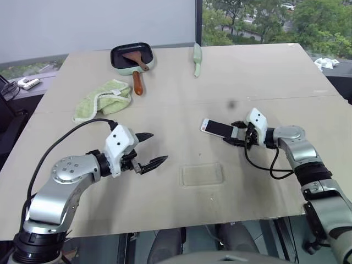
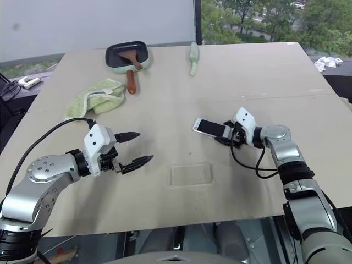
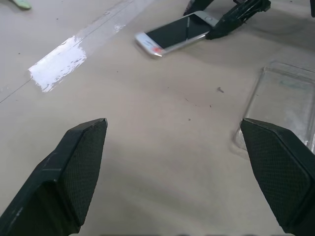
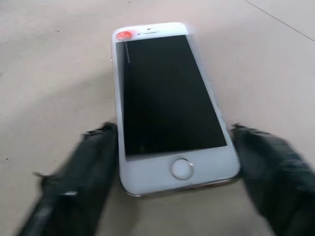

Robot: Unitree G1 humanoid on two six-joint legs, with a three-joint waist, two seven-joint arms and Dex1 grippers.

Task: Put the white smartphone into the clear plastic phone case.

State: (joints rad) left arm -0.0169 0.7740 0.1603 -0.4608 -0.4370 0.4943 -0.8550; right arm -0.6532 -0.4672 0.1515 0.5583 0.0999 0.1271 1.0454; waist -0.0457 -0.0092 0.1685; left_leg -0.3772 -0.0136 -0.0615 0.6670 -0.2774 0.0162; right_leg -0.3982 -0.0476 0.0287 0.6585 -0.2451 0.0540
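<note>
Nearest to you, the clear plastic phone case (image 1: 202, 175) lies flat and empty on the table (image 1: 176, 214), about midway between the two arms. Just left of it your left gripper (image 1: 147, 149) hovers above the table with its two black fingers spread wide and nothing between them; the case sits off to that gripper's right, untouched.

A little farther and to the right, the white smartphone (image 1: 219, 128) lies screen up on the table, its home-button end toward your right gripper (image 4: 173, 172). That gripper's fingers flank the home-button end, one along each long edge, close to the sides. You cannot tell whether they are already pressing the phone or just bracketing it. Phone and case are apart, the phone beyond the case and slightly right.

Farther left, a green towel (image 1: 102, 99) lies crumpled. At the far side stand a dark square pan (image 1: 131, 57) with a wooden spatula (image 1: 136, 59) in it, and to its right a pale green utensil (image 1: 197, 58).
</note>
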